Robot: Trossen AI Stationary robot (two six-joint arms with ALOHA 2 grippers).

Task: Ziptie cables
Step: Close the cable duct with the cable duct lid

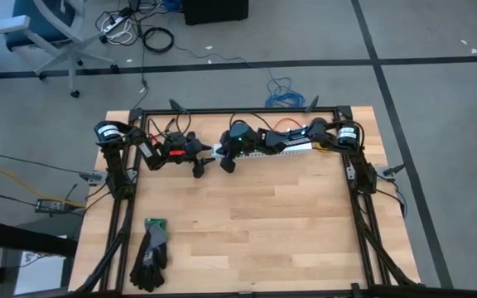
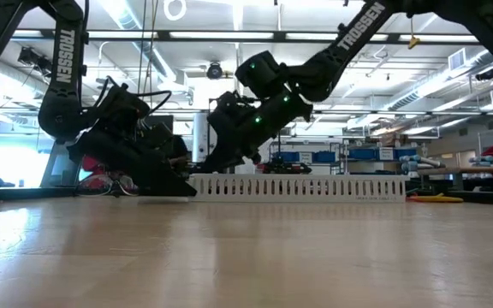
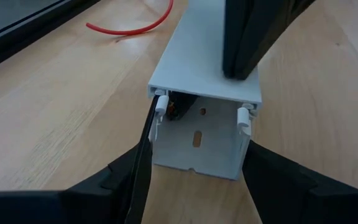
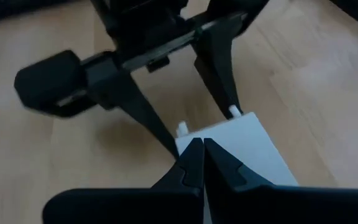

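Left gripper [image 3: 197,163] clamps your channel [image 3: 207,59] end by both walls while the shut right gripper [image 4: 202,163] presses its lid; push harder and it slips free.

I'm seeing a pale blond wood table [image 1: 255,232] with fine grain streaks. Upper centre of the high view: a white channel [image 1: 272,149], its side cut into a regular slotted comb pattern in the low view [image 2: 298,186]. Both arms are black, with white lettering and small green lights. Upper left of the left wrist view: 1 bright red wire [image 3: 129,28]. Lower left of the high view: black gloves [image 1: 150,257] with a green cuff. Floor is grey with dark stripes.
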